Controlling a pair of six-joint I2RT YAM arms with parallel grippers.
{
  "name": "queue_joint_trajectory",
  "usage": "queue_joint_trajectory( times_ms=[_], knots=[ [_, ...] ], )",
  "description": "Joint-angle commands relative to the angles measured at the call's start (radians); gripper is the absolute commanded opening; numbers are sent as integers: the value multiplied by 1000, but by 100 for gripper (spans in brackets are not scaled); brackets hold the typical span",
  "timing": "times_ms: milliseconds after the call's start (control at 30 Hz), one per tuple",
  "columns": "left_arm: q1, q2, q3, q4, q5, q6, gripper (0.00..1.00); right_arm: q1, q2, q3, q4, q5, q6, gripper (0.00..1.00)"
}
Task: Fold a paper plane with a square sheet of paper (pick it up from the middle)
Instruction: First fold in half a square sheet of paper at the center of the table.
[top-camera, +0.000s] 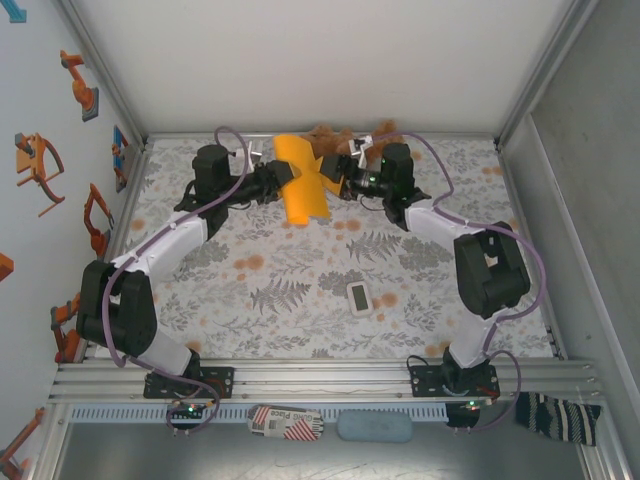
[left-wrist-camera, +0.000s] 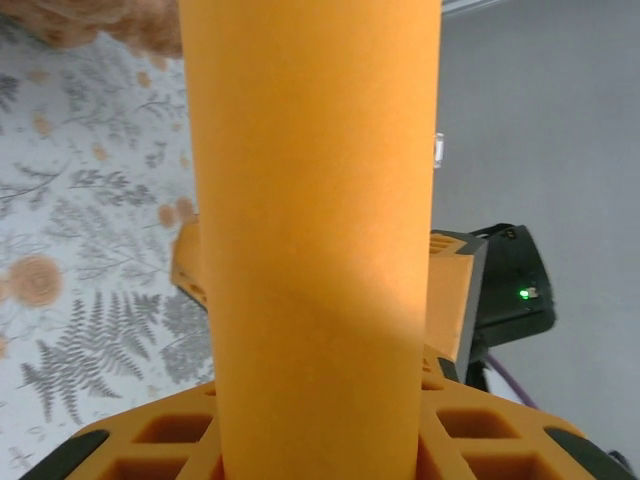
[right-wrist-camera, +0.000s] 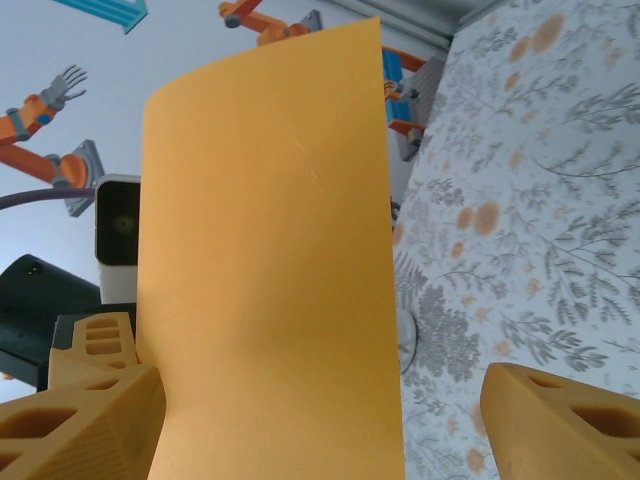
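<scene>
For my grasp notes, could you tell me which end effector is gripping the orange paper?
The left end effector: it clamps the square sheet of paper, while the right end effector gapes open.

Table cover (top-camera: 300, 270): white cloth with a grey fern and orange flower print. Small white rectangular device (top-camera: 360, 298) lies flat on it, right of centre and toward the near side, slightly tilted. Brown plush toy (top-camera: 325, 133) sits at the far edge against the plain white back wall (top-camera: 300, 60), partly hidden. Left wall carries orange-and-blue robot-arm stickers (top-camera: 40, 165). On the near side of the aluminium rail (top-camera: 320, 375): a red-and-white striped packet (top-camera: 285, 422), a grey-blue oblong pad (top-camera: 374, 427) just beside it, and a dark striped cloth (top-camera: 558, 415) well apart at the right.
</scene>
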Motion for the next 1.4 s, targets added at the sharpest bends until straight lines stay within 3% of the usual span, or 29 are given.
queue_joint_trajectory(
  times_ms=[0,133,433,733,800,900,967,1033,1200,1367],
  knots=[
    [12,4,10,98,57,-72,37,12,14,43,58,-54,44,80],
    [26,12,6,69,58,-59,37,12,4,49,61,-72,39,74],
    [49,14,13,-103,62,58,37,-8,-24,36,29,-83,9,46],
    [60,16,8,-171,64,109,37,-10,-79,81,-283,-34,-195,13],
    [62,13,7,-177,63,112,39,-10,-91,85,-311,-27,-211,2],
    [64,1,10,-222,37,137,50,-15,-108,93,-357,-19,-228,0],
    [72,-20,13,-306,-21,181,68,-25,-128,100,-408,-4,-261,0],
    [86,-53,12,-421,-126,241,81,-45,-154,111,-504,33,-316,0],
    [121,-136,-33,-572,-358,322,99,-92,-227,141,-789,186,-506,0],
    [131,-198,-95,-569,-456,342,96,-98,-244,248,-1121,442,-696,0]
  ],
)
